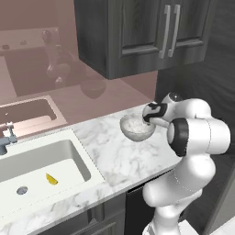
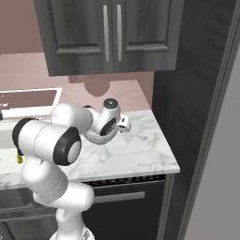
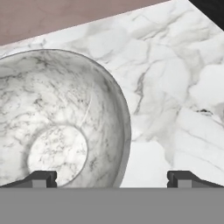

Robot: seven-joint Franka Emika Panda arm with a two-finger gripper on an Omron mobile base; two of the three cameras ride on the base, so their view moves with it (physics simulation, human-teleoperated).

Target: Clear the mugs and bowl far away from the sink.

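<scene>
I have the gripper [image 3: 112, 178] wide open and empty, straddling the bowl's [image 3: 57, 127] rim. It looks glossy, stiff, probably slippery; I'd pinch its wall.

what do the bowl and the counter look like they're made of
The bowl looks like glazed ceramic or stone: grey-white mottling, smooth glossy walls. The counter looks like polished marble: white with grey veins. Being rendered, neither is certain.
</scene>
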